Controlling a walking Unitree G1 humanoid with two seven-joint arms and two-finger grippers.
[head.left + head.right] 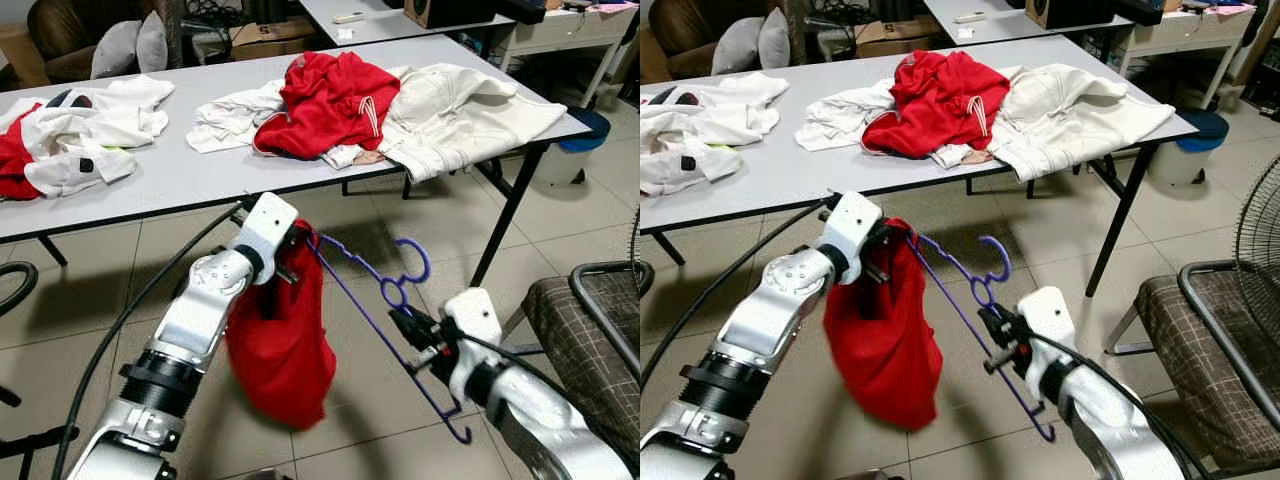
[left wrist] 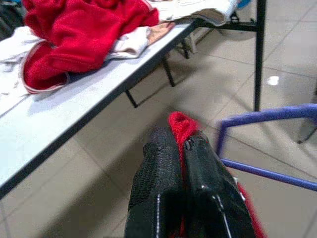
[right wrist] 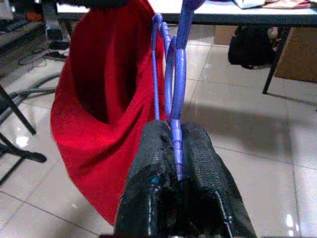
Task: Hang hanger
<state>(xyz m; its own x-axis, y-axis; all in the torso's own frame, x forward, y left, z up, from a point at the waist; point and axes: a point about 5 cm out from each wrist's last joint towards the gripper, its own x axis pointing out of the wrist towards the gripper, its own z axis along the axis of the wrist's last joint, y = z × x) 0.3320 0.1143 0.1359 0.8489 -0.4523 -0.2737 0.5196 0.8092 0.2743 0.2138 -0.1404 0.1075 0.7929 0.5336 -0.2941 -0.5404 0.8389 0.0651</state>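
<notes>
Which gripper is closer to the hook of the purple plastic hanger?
Right. The right gripper is clamped on the purple plastic hanger just below its hook; the left gripper pinches the red cloth at the far shoulder.

no readable text, labels, brands or numbers anywhere (clothing prints too blurred to make out)

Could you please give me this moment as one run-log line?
left tool: shut on red garment | right tool: shut on purple hanger | garment not yet on hanger, held above floor

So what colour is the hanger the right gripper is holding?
Purple hanger, clearest in the right wrist view.
</notes>
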